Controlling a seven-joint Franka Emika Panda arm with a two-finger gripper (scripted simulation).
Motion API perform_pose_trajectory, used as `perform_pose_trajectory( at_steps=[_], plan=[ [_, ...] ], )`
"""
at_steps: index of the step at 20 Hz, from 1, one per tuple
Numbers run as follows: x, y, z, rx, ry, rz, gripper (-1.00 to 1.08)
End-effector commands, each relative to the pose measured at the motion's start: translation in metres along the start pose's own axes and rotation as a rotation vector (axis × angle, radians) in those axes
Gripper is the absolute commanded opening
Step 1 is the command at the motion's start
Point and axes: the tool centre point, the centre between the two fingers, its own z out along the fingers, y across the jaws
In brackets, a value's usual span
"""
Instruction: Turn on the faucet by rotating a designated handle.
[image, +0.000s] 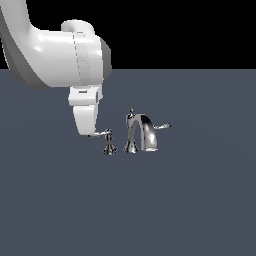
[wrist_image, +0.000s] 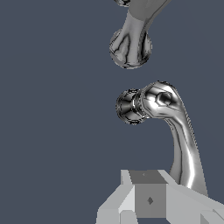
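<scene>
My gripper (image: 90, 131) hung at the free tip of the designated handle (image: 101, 133), whose long axis ran level from its pedestal toward the exterior view's left, beside the faucet (image: 139, 134). In the wrist view the lever (wrist_image: 181, 140) passed under my finger (wrist_image: 148, 199). Whether my fingers were apart or touching it, I could not tell.
</scene>
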Motion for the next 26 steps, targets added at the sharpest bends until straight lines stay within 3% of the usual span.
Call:
perform_pose_trajectory(
  at_steps=[1, 2, 18, 20, 26],
  plan=[
    [-0.009, 0.011, 0.000, -0.010, -0.001, -0.012, -1.00],
    [0.001, 0.002, 0.000, 0.000, 0.000, 0.002, -1.00],
    [0.011, 0.056, 0.000, -0.009, 0.000, -0.012, -1.00],
    [0.005, 0.052, 0.000, -0.007, -0.004, -0.020, -1.00],
    [0.031, 0.063, 0.000, -0.008, -0.002, -0.016, -1.00]
  ],
)
